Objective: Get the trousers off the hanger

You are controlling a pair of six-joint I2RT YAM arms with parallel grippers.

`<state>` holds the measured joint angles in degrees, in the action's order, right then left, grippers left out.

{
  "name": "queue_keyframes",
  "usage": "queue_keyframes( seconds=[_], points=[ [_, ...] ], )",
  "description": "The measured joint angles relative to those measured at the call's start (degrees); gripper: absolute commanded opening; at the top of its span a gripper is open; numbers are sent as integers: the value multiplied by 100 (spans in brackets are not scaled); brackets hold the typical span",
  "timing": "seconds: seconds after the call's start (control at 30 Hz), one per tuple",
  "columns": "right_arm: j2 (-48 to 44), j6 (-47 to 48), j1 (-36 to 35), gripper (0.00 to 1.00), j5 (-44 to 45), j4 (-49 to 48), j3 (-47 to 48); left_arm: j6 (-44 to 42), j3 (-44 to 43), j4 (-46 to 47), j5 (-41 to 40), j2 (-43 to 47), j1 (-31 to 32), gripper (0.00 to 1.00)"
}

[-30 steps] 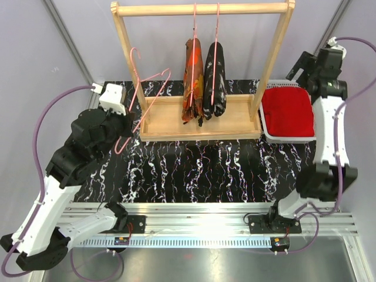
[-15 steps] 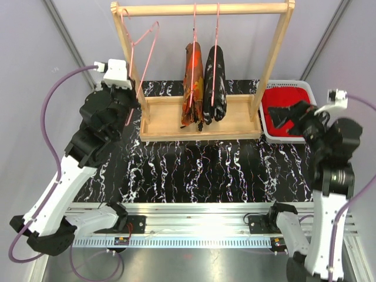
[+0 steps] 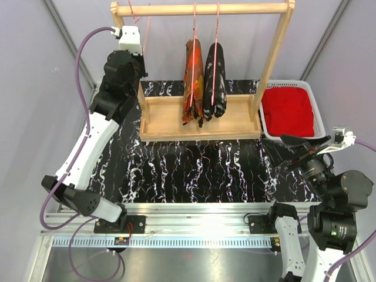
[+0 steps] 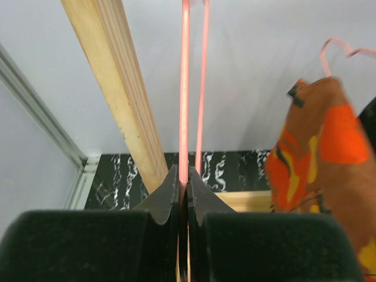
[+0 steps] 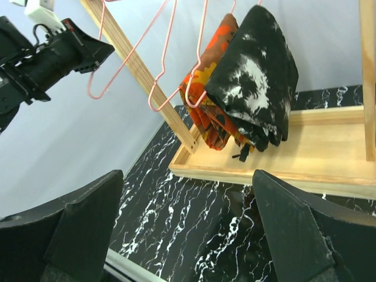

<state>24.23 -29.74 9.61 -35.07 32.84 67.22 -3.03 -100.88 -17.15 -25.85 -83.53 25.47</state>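
Observation:
The camouflage trousers (image 3: 192,82) and the black speckled trousers (image 3: 215,79) hang folded on pink hangers from the wooden rail (image 3: 235,9). The red trousers (image 3: 286,110) lie in the white basket (image 3: 320,114). My left gripper (image 3: 140,61) is high at the rail's left end, shut on an empty pink hanger (image 3: 144,32). The left wrist view shows the gripper (image 4: 183,176) pinching the hanger wire (image 4: 184,88), with the camouflage trousers (image 4: 320,153) to the right. My right gripper (image 3: 294,154) is open and empty, high in front of the basket. The right wrist view (image 5: 188,223) shows both hanging pairs (image 5: 255,82).
The wooden rack stands in a wooden tray (image 3: 200,126) at the back of the black marbled table (image 3: 194,170). Its left post (image 4: 117,88) is just left of my left gripper. Grey walls close in on both sides.
My left arm has lifted the empty hanger from beside the tray up to the rail's left end. My right arm has drawn back from the basket toward the near edge.

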Motion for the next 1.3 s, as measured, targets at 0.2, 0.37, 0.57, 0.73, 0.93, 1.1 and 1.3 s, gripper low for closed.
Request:
queue_keyframes(
  seconds=[0.2,0.37,0.57,0.73,0.93,1.1,1.3],
  points=[
    [11,4,-28,100,-4,221,0,157,389,-63,273,-31,-175,1],
    [39,4,-85,99,9,267,0,280,647,-175,472,79,-170,0],
    [219,79,-87,99,170,492,101,422,22,-649,636,-74,-177,28],
    [212,160,-92,100,310,586,101,772,-144,-699,782,-42,-181,83],
    [260,393,-205,99,570,772,195,1298,181,-1130,1049,455,-151,99],
    [345,494,-223,99,710,817,337,1425,-76,-1419,957,859,568,99],
    [341,496,-223,99,671,837,337,1405,-684,-1449,863,844,1602,99]
  ],
)
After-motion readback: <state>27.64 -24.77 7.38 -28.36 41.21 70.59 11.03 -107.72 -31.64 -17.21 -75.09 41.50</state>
